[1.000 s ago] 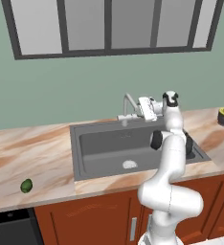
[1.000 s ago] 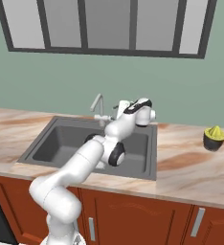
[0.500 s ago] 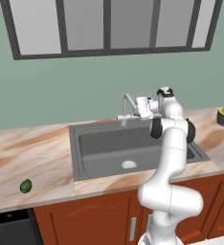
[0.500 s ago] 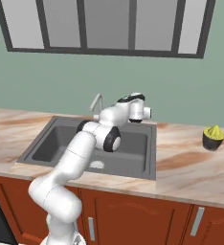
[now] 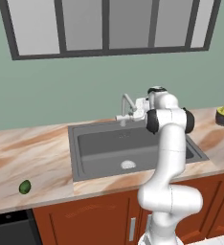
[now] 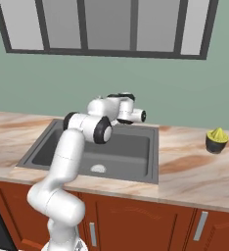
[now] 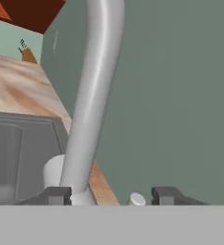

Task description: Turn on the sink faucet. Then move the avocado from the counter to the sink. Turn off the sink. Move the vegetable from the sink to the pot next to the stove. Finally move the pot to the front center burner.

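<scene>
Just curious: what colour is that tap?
Silver-grey; the sink faucet shows best in the hand view.

Even, diffuse rendered lighting; soft shadows, no harsh glare.

Both base views are moderately bright and slightly soft in detail. The bench shows gentle sheen, and the sink floor is darker with faint shading along its walls. The hand view is blurred at close range: the faucet stem carries a pale highlight down one side.
</scene>
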